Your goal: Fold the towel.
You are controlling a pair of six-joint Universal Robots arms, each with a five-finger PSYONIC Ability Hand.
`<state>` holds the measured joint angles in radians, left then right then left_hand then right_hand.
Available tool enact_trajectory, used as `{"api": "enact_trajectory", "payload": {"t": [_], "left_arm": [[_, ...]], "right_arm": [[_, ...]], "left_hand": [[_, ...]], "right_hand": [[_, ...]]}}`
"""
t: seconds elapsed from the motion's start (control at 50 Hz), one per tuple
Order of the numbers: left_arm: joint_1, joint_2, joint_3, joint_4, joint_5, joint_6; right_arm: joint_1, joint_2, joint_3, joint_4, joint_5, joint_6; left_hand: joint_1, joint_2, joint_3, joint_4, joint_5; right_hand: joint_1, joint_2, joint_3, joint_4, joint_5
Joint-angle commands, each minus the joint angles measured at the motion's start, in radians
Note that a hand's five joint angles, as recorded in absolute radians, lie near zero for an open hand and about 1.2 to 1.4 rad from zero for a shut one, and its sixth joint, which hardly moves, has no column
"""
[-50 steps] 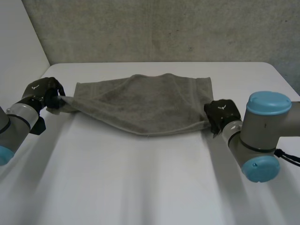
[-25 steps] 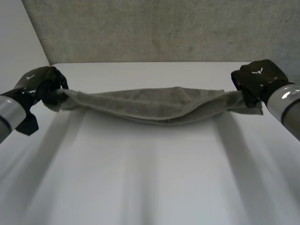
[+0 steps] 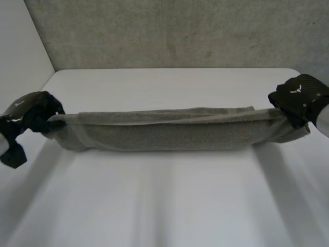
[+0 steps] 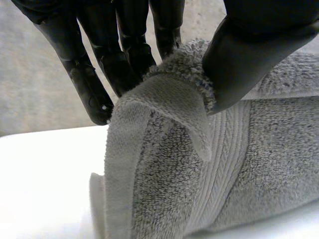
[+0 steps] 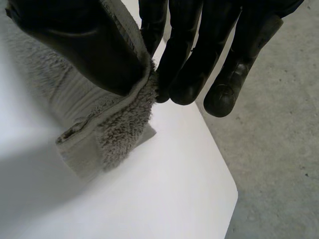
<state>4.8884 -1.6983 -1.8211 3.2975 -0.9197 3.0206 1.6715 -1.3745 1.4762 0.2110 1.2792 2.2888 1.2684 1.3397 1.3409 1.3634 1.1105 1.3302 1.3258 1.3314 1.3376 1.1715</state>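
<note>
A grey towel (image 3: 169,131) hangs stretched between my two hands above the white table (image 3: 164,206), doubled over lengthwise into a long band. My left hand (image 3: 32,112) pinches its left end. In the left wrist view the towel's corner (image 4: 174,104) sits clamped between the thumb (image 4: 249,55) and the fingers (image 4: 119,55). My right hand (image 3: 300,99) holds the right end. In the right wrist view the thumb (image 5: 79,45) presses the towel's edge (image 5: 109,124) against the fingers (image 5: 194,55).
A grey textured wall (image 3: 169,31) stands behind the table's far edge. The table's right rounded corner (image 5: 227,194) lies below my right hand, with grey floor (image 5: 269,149) beyond it.
My right hand has lifted the towel's right end higher and pulled it outward, away from the left end. The towel went from lying spread to hanging taut as a narrow band.
</note>
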Motion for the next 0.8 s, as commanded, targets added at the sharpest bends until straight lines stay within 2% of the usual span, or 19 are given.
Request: {"api": "enact_trajectory", "payload": {"t": [0.02,0.06,0.16,0.26,0.52,0.66,0.7,0.72,0.74,0.76,0.78,0.8], "left_arm": [[-0.124,-0.216,0.2,0.001,-0.031,0.0],[-0.138,-0.264,0.249,-0.001,-0.05,0.0],[-0.165,-0.438,0.428,-0.006,-0.154,0.001],[-0.188,-0.533,0.537,-0.015,-0.203,0.001],[-0.222,-0.701,0.72,-0.022,-0.241,0.0],[-0.227,-0.745,0.766,-0.016,-0.245,-0.002],[-0.227,-0.762,0.784,-0.012,-0.243,-0.002],[-0.227,-0.762,0.784,-0.012,-0.243,-0.002],[-0.227,-0.767,0.789,-0.012,-0.243,-0.002],[-0.227,-0.767,0.789,-0.012,-0.243,-0.002],[-0.227,-0.77,0.793,-0.012,-0.243,0.0],[-0.227,-0.77,0.796,-0.013,-0.245,0.0]], "right_arm": [[0.02,0.176,-0.142,-0.07,0.011,0.101],[0.053,0.27,-0.236,-0.07,0.029,0.129],[0.073,0.379,-0.358,-0.07,0.086,0.138],[0.082,0.478,-0.462,-0.07,0.118,0.139],[0.134,0.66,-0.596,-0.104,0.141,0.15],[0.158,0.727,-0.632,-0.2,0.175,0.149],[0.163,0.739,-0.642,-0.217,0.183,0.149],[0.163,0.739,-0.642,-0.217,0.183,0.149],[0.166,0.749,-0.652,-0.226,0.192,0.149],[0.168,0.755,-0.663,-0.231,0.201,0.149],[0.168,0.755,-0.663,-0.231,0.201,0.149],[0.168,0.759,-0.674,-0.231,0.212,0.15]], "left_hand": [[0.128,0.057,0.055,0.033,0.111],[0.128,0.057,0.055,0.033,0.111],[0.128,0.057,0.055,0.033,0.111],[0.128,0.057,0.055,0.033,0.111],[0.128,0.057,0.055,0.033,0.111],[0.084,0.013,0.012,-0.011,0.068],[-0.132,-0.203,-0.204,-0.227,-0.148],[-0.133,-0.204,-0.206,-0.228,-0.15],[-0.354,-0.425,-0.426,-0.449,-0.371],[-0.356,-0.427,-0.429,-0.451,-0.373],[-0.621,-0.692,-0.693,-0.716,-0.637],[-0.789,-0.86,-0.861,-0.884,-0.806]], "right_hand": [[0.066,0.07,0.065,0.059,0.05],[0.066,0.07,0.065,0.059,0.05],[0.066,0.07,0.065,0.059,0.05],[0.066,0.07,0.065,0.059,0.05],[0.066,0.07,0.065,0.059,0.05],[0.066,0.07,0.065,0.059,0.05],[0.066,0.07,0.065,0.059,0.05],[0.066,0.07,0.065,0.059,0.05],[0.066,0.07,0.065,0.059,0.05],[-0.16,-0.155,-0.161,-0.167,-0.175],[-0.162,-0.157,-0.163,-0.169,-0.178],[-0.647,-0.643,-0.648,-0.655,-0.663]]}}
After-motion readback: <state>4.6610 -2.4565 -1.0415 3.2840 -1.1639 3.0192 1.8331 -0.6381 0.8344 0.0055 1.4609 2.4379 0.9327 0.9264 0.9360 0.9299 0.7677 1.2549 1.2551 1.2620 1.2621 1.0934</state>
